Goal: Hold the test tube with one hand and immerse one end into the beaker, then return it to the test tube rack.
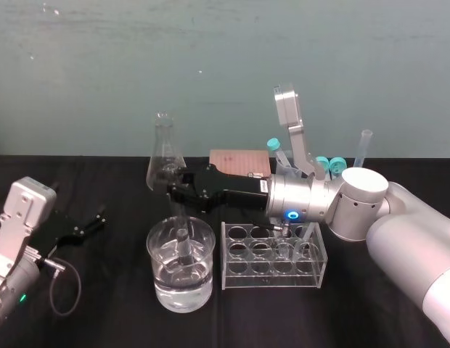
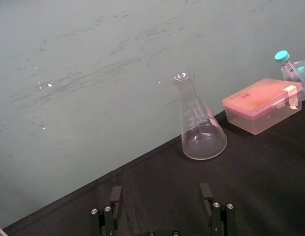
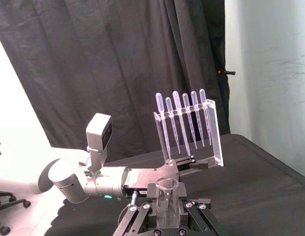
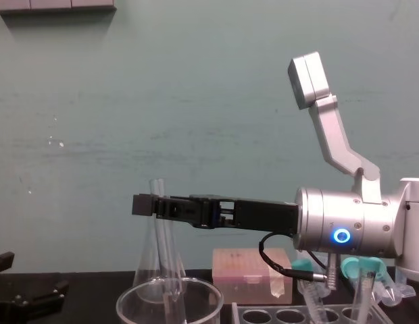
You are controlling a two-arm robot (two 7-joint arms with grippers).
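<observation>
The right gripper (image 1: pixel 180 185) reached from the right side across the table, and its black fingers were closed on the test tube (image 1: pixel 182 243), which stood nearly upright. The lower end of the tube was inside the beaker (image 1: pixel 151 254), at the near middle of the table. The clear glass and the water made it hard to see whether the tip was under the surface. In the chest view the tube (image 4: pixel 166 256) went down from the gripper (image 4: pixel 153 204) behind the beaker rim (image 4: pixel 132 297), and the lower part of the beaker was cut off by the edge of the view. In the right wrist view the open mouth of the tube (image 3: pixel 166 186) showed between the two fingers. The rack (image 1: pixel 312 272) stood just to the right of the beaker, with its far side partly hidden under the right wrist. A flask (image 1: pixel 163 152) and a pink box (image 1: pixel 236 161) stood farther back, and the box was partly covered by the gripper. The left gripper (image 1: pixel 83 226) rested at the near left, well apart from the beaker, with its fingers (image 2: pixel 115 195) spread open
</observation>
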